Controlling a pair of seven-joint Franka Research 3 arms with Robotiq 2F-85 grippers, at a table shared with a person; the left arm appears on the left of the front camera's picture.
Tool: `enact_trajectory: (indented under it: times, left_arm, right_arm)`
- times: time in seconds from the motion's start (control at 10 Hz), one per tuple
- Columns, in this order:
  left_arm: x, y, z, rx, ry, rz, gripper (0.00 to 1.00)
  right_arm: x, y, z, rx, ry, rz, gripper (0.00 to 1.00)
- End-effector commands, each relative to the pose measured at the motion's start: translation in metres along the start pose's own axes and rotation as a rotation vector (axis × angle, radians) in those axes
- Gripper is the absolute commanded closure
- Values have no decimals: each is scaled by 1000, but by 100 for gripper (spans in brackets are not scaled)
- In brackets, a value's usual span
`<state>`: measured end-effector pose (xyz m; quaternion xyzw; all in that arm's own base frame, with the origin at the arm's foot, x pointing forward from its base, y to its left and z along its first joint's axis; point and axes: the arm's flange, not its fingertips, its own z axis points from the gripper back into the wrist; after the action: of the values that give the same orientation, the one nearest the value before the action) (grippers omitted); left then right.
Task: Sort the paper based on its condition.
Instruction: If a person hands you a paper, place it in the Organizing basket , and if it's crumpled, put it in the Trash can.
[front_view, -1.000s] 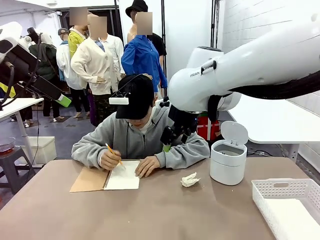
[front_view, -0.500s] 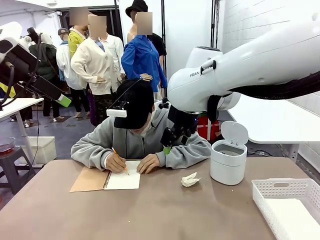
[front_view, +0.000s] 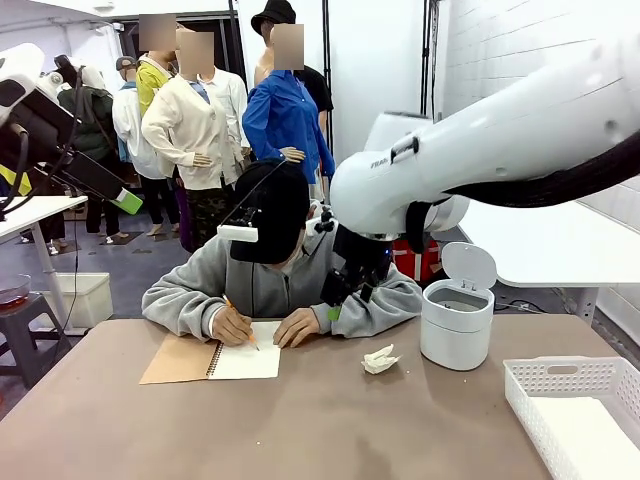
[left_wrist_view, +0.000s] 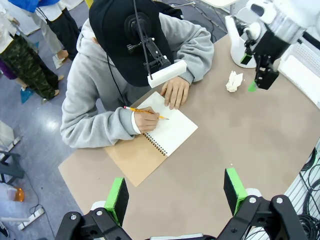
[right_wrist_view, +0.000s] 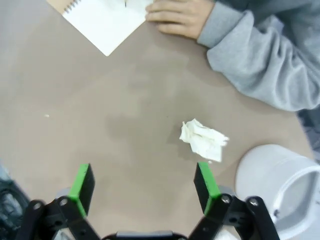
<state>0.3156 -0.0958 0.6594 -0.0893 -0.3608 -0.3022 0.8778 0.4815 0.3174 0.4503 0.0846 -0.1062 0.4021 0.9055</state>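
From the front, sorting has barely begun: a crumpled paper (front_view: 379, 359) lies on the table (front_view: 300, 430) beside the open white bin (front_view: 456, 322), the basket (front_view: 570, 400) looks empty, and the person writes in a notebook (front_view: 212, 358). The left wrist view shows the left gripper (left_wrist_view: 175, 192) wide open, holding nothing, high above the notebook. The right wrist view shows the right gripper (right_wrist_view: 145, 182) likewise spread and empty above the crumpled paper.

One crumpled paper (front_view: 379, 359), one notebook (front_view: 213, 359), one pencil (front_view: 239, 320), one bin (front_view: 457, 322), one basket (front_view: 578, 412).

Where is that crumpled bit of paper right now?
The crumpled paper lies on the table, right of centre in the front view, between the notebook and the white bin.
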Motion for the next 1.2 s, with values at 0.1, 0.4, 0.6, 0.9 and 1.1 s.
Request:
enact_trajectory:
  times: [0.1, 0.4, 0.6, 0.9, 1.1]
  left_arm:
    - [0, 0, 0, -15, -5, 18, 0]
    - [0, 0, 0, -15, -5, 18, 0]
    - [0, 0, 0, -15, -5, 18, 0]
    - [0, 0, 0, -15, -5, 18, 0]
    - [0, 0, 0, -15, -5, 18, 0]
  right_arm:
    - [25, -28, -37, -23, 89, 116, 0]
    - [22, -53, -73, -79, 211, 172, 0]
    - [13, -57, -89, -69, 233, 203, 0]
    - [4, -57, -107, -88, 228, 220, 0]
    - [1, -63, -117, -108, 232, 210, 0]
